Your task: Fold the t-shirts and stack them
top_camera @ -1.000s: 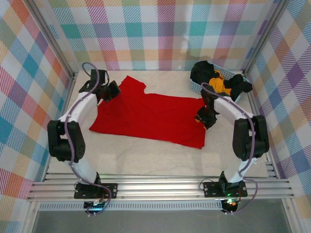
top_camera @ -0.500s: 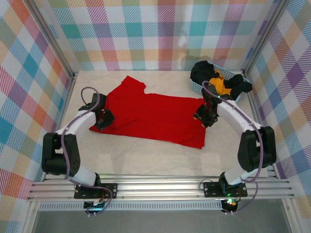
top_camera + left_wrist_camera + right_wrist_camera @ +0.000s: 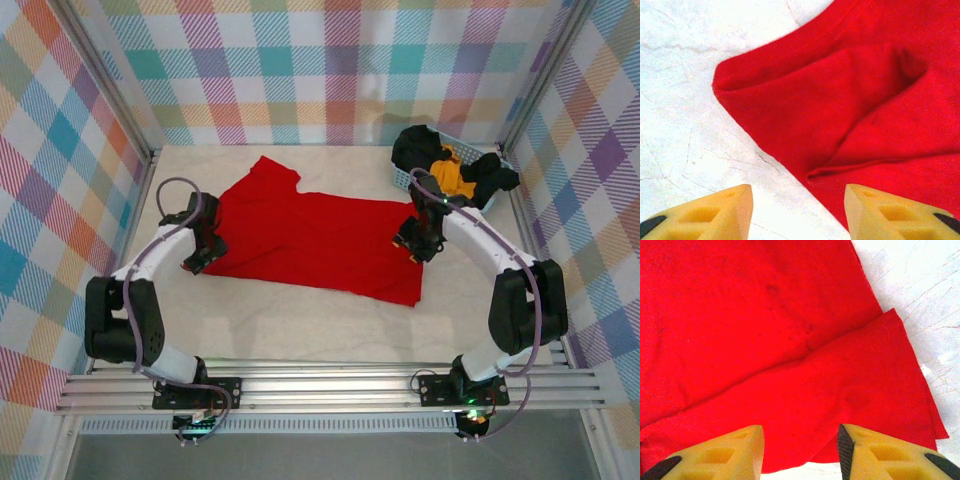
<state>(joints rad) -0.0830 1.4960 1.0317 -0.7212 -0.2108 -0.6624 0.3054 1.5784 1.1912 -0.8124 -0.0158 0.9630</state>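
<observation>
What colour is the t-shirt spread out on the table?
The t-shirt is plain bright red, clearest in the top external view.

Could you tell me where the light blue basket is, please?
In the top external view, the light blue basket sits in the table's far right corner, just beyond the red t-shirt's right end.

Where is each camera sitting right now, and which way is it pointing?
Top external: above and behind the arms, looking down at table, red t-shirt, basket; both arms show.
Left wrist: on the left arm, facing the shirt's folded left edge; left gripper shows.
Right wrist: on the right arm, facing the shirt's right corner; right gripper shows.
Shared: all three see the red t-shirt.
</observation>
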